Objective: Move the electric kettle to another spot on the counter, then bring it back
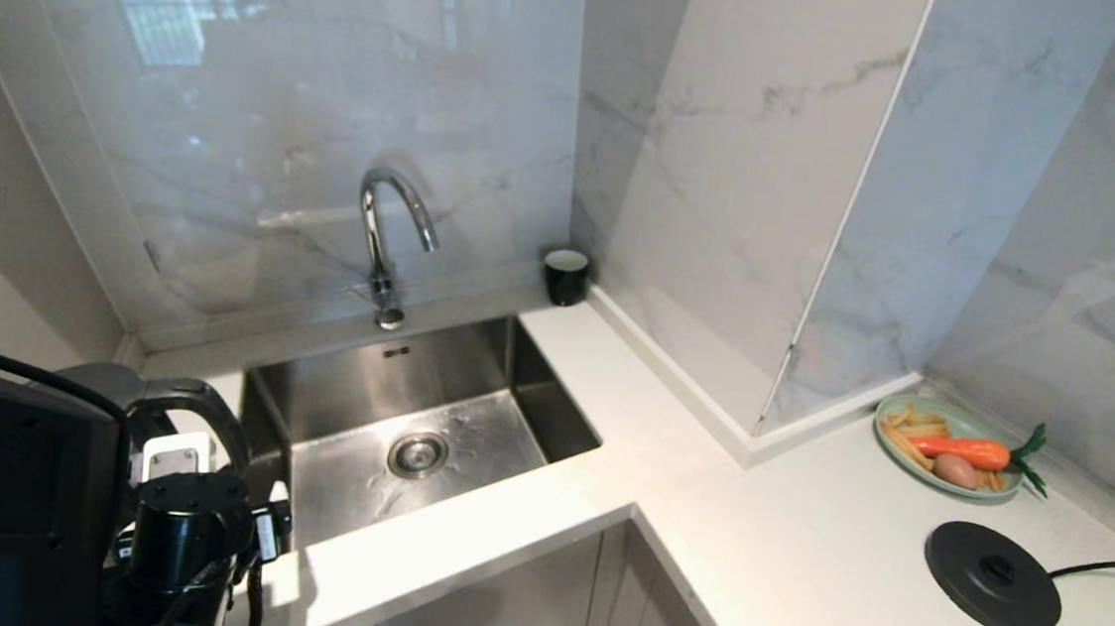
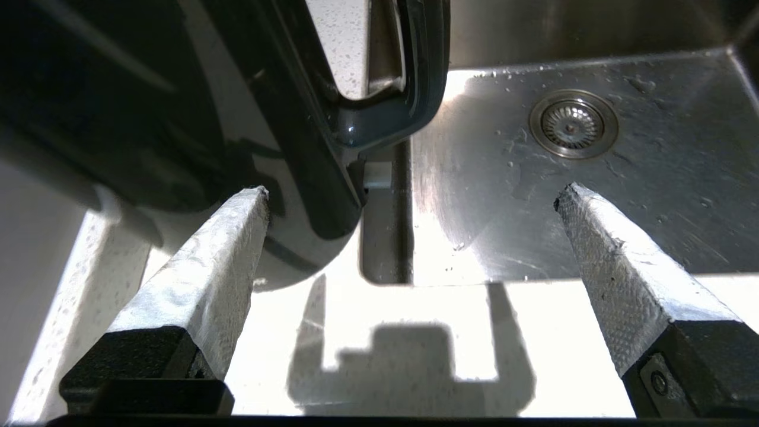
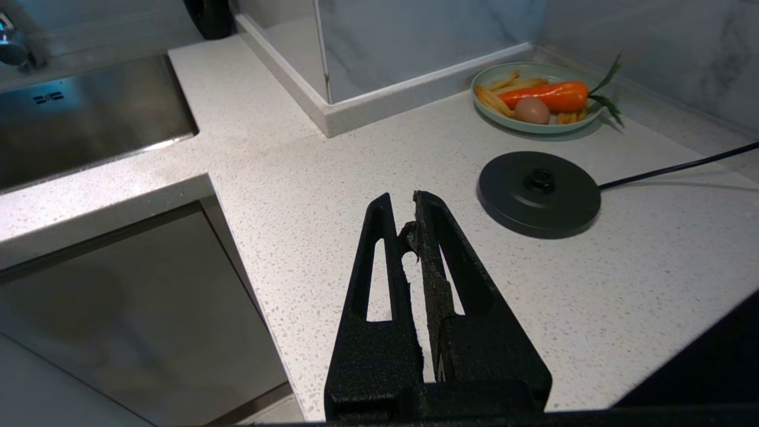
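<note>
I have the left gripper (image 2: 409, 196) spread wide and empty over the counter (image 1: 799, 531) strip beside the sink (image 1: 429, 422); the kettle (image 2: 178, 118) stands on the counter at the sink's left edge, its loop handle (image 2: 379, 89) facing the sink; one grey finger (image 2: 207, 267) sits just beside the kettle's base, the other (image 2: 622, 267) over the basin, neither gripping it. The right gripper (image 3: 409, 231) hangs with its black fingers pressed together, holding nothing, above the counter near the power base (image 3: 538, 193); that base lies bare, well apart from the kettle, with a plate (image 1: 890, 444) of food behind it.
</note>
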